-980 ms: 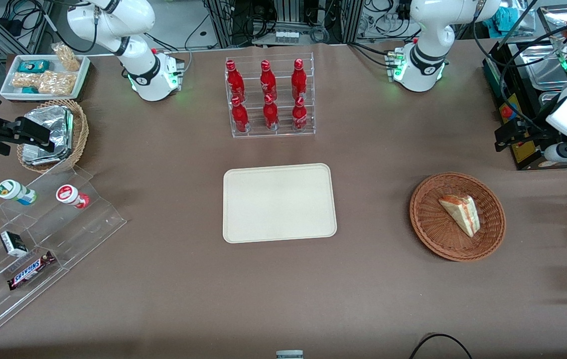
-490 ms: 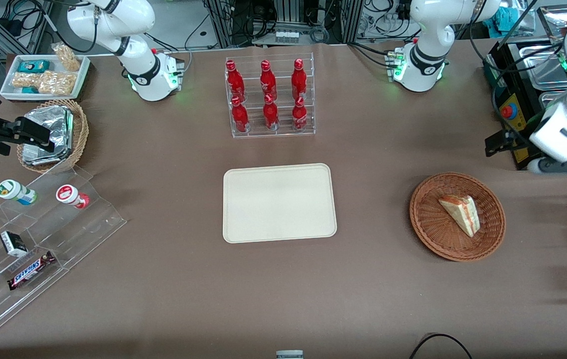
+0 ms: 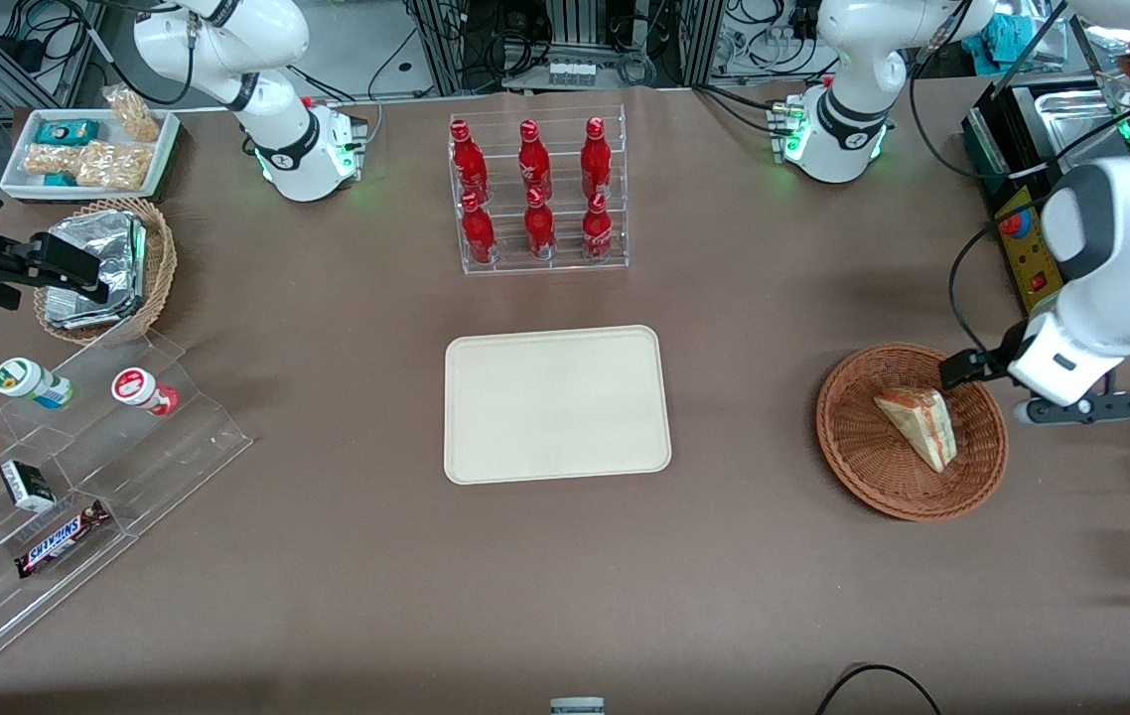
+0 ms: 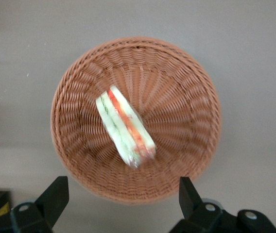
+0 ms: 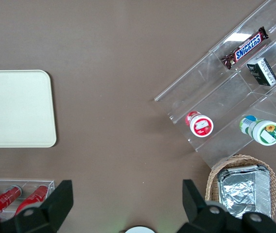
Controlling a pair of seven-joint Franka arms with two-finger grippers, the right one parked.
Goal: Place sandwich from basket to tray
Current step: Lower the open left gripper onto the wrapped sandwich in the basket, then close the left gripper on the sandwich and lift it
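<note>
I see gripper above basket, fingers spread wide apart, holding nothing. Sandwich lies in basket, near centre, not touched. From gripper in wrist view, sandwich sits toward 12 o'clock; its long axis runs 11 to 5 o'clock, skewed to line between fingertips. I judge wrist turn needed so fingers close across narrow width. Front view: gripper over basket rim, arm reaching in from working arm's end of table. Tray bare, at table centre, well apart from basket.
</note>
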